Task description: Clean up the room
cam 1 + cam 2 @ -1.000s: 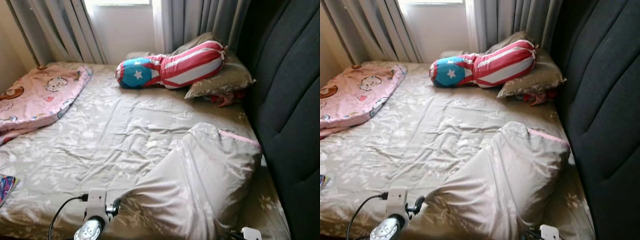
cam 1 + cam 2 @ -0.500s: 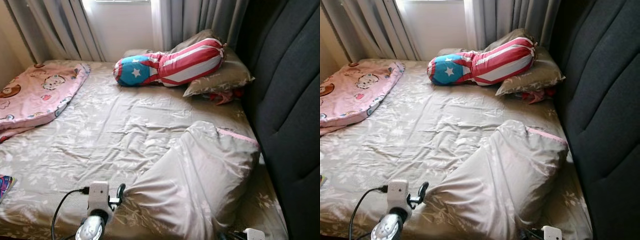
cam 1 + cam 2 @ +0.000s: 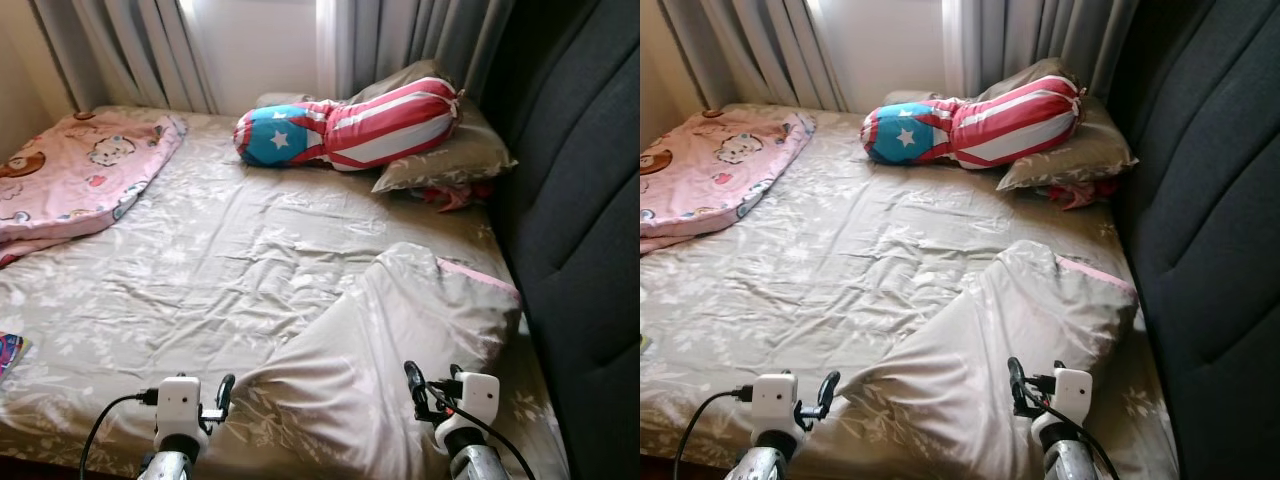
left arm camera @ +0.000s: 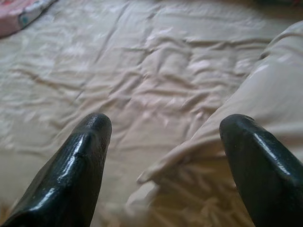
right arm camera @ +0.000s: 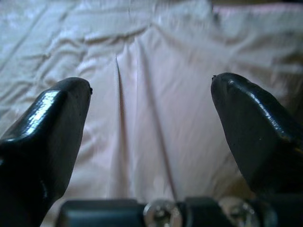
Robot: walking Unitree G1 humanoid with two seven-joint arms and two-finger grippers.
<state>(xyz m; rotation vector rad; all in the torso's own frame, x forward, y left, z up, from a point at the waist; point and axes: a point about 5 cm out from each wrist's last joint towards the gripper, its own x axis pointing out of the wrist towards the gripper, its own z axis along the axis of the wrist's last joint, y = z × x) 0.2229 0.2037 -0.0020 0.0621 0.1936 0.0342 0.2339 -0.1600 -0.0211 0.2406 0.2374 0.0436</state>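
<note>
A large beige pillow [image 3: 400,340] lies crumpled on the near right of the bed, on a wrinkled beige floral sheet [image 3: 200,270]. My left gripper [image 3: 222,392] is open at the pillow's near left corner, which lies between its fingertips [image 4: 94,127] in the left wrist view. Over the pillow's near right part my right gripper [image 3: 415,385] is open, with pillow fabric [image 5: 151,118] under its fingers [image 5: 61,109]. A star-and-stripes bolster [image 3: 350,125] rests on a grey-brown pillow [image 3: 455,160] at the far end.
A dark padded headboard [image 3: 580,200] runs along the right side. A pink patterned blanket [image 3: 80,180] lies folded at the far left. Grey curtains [image 3: 130,50] hang behind the bed. A small colourful item [image 3: 8,352] sits at the left edge.
My right arm has come up into view over the pillow's near right part. The left gripper stays near the pillow's corner. The camera has shifted slightly.
</note>
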